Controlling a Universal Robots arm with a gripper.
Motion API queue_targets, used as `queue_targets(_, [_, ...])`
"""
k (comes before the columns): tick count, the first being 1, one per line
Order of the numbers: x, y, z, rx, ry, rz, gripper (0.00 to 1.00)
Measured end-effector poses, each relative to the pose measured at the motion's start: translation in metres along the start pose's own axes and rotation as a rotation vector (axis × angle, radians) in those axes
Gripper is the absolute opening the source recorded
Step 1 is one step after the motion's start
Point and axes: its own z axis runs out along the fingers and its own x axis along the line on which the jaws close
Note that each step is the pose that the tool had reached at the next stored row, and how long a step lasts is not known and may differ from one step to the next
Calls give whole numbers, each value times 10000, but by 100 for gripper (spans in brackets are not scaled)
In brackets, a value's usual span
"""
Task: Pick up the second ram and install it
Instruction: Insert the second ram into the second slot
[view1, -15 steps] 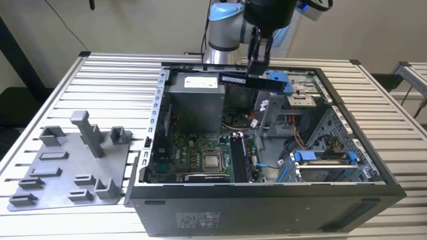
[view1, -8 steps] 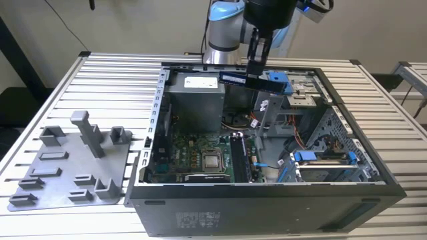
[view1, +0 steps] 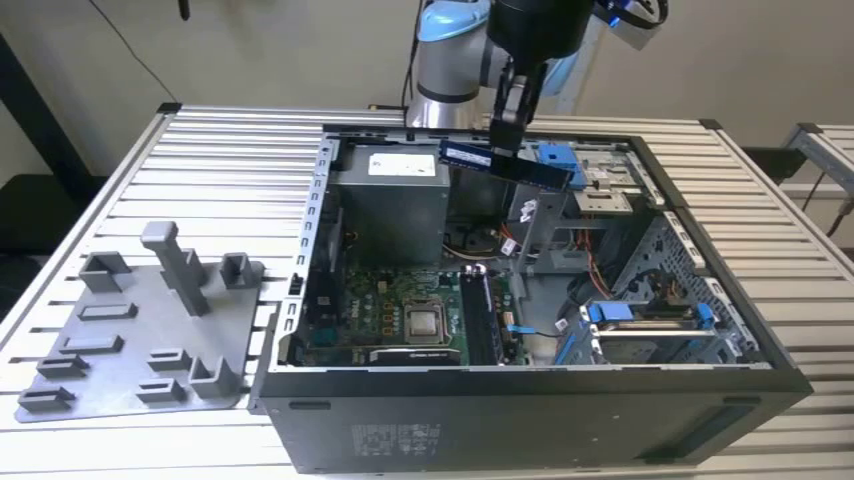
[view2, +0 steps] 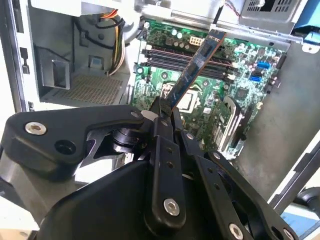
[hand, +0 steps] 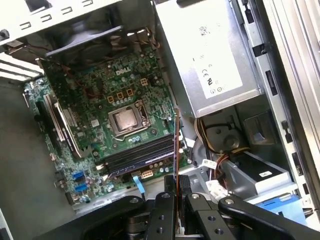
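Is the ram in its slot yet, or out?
Out. The gripper holds the ram in the air above the open case, clear of the motherboard slots.

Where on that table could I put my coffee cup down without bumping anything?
The table is bare at the exterior view's left, beyond the grey holder plate, beside the open computer case. Inside the case is crowded, and the gripper holds the second ram above it.

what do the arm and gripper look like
The silver-grey tubular arm has light blue joint caps and a black wrist section. The black gripper is built of flat linked bars joined by silver round-headed pins.
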Motion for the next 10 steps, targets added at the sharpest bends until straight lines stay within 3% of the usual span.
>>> queue_targets(10, [2, -1, 0, 14, -13, 1312, 14])
